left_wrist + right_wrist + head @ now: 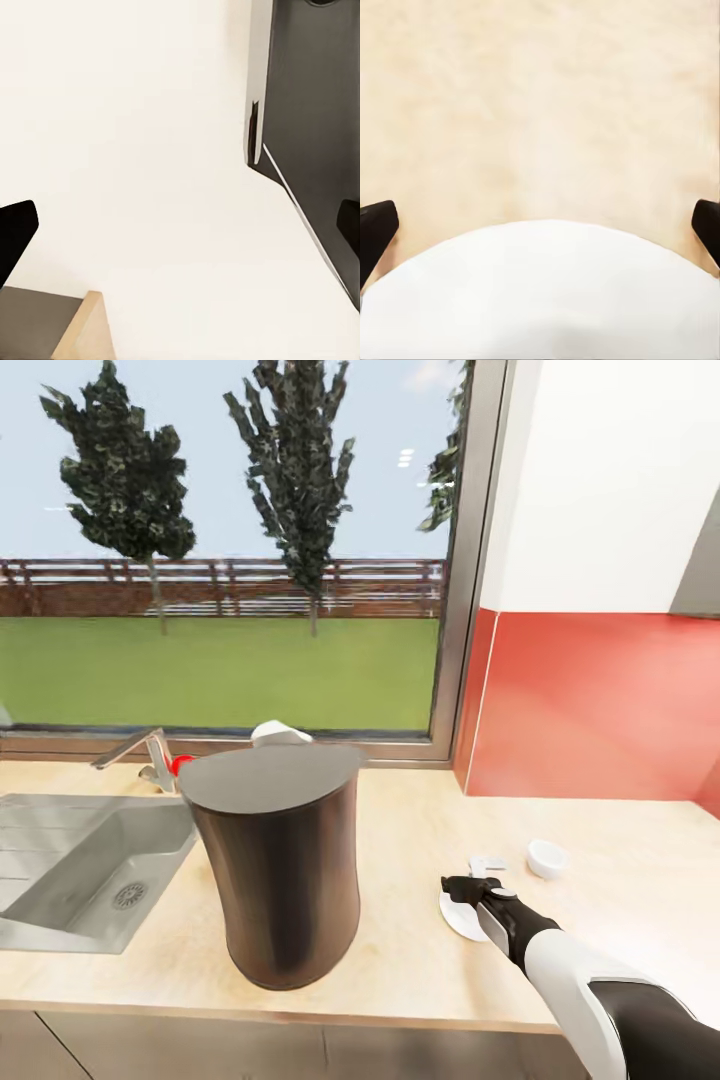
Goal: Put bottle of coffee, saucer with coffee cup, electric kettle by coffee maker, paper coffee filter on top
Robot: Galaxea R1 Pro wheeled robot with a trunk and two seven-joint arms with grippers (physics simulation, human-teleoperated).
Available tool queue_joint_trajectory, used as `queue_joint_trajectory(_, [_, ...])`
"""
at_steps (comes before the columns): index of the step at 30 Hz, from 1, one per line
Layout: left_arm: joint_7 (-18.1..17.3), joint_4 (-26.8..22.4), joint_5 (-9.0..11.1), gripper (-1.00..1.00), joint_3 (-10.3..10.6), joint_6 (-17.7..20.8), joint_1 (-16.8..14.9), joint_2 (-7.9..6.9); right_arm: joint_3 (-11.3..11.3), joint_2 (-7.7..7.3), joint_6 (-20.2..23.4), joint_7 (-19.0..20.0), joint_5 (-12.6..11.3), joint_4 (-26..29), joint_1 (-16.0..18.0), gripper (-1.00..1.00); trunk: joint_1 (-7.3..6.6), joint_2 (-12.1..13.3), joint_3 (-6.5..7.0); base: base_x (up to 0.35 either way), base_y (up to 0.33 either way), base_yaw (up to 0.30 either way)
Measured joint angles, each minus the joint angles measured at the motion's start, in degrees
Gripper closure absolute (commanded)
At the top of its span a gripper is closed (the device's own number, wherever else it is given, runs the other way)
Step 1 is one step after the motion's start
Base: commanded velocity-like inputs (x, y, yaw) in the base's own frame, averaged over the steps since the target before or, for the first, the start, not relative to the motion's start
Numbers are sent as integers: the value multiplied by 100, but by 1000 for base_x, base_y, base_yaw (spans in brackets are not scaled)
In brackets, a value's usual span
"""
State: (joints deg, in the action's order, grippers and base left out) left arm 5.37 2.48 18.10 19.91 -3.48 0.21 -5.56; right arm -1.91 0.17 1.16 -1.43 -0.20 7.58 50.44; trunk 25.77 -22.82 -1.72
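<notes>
Right wrist view shows jaws wide over the saucer (540, 292); head view adds coffee cup (546, 857).

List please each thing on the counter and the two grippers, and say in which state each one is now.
coffee maker: upright on the countertop, nothing on its flat top.
saucer: flat on the countertop, no cup on it, partly under the right gripper.
coffee cup: upright on the countertop, apart from the saucer.
right gripper: open, over the saucer.
left gripper: open, holding nothing.
faucet: no water running.
</notes>
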Motion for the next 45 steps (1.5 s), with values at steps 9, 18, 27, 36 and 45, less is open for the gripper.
queue_joint_trajectory(9, [-1, 0, -1, -100, 0, -3, 0, -3, -7, 0, 2, 6, 1, -1, 2, -100, 0, 0, 0, -248, -167, 0])
queue_joint_trajectory(18, [-1, 0, -1, -100, 0, 4, 0, -4, 1, 0, -2, 6, 0, -1, 0, -100, 0, -1, 0, -238, -178, 0])
queue_joint_trajectory(27, [0, 1, 6, -100, -4, -3, -1, -7, 10, 10, -5, 9, -3, -1, -1, -100, -3, -1, 0, -68, -158, 0])
queue_joint_trajectory(36, [-1, 0, 9, -100, -6, -23, 0, 1, -65, 46, -207, -10, -35, 841, -3, -100, -2, 1, -1, -1, -6, 0])
queue_joint_trajectory(45, [-22, -8, 25, -100, -12, -87, 0, -8, -54, 128, -239, -13, -37, 2689, -3, -100, -2, 1, -1, 0, 0, 0])
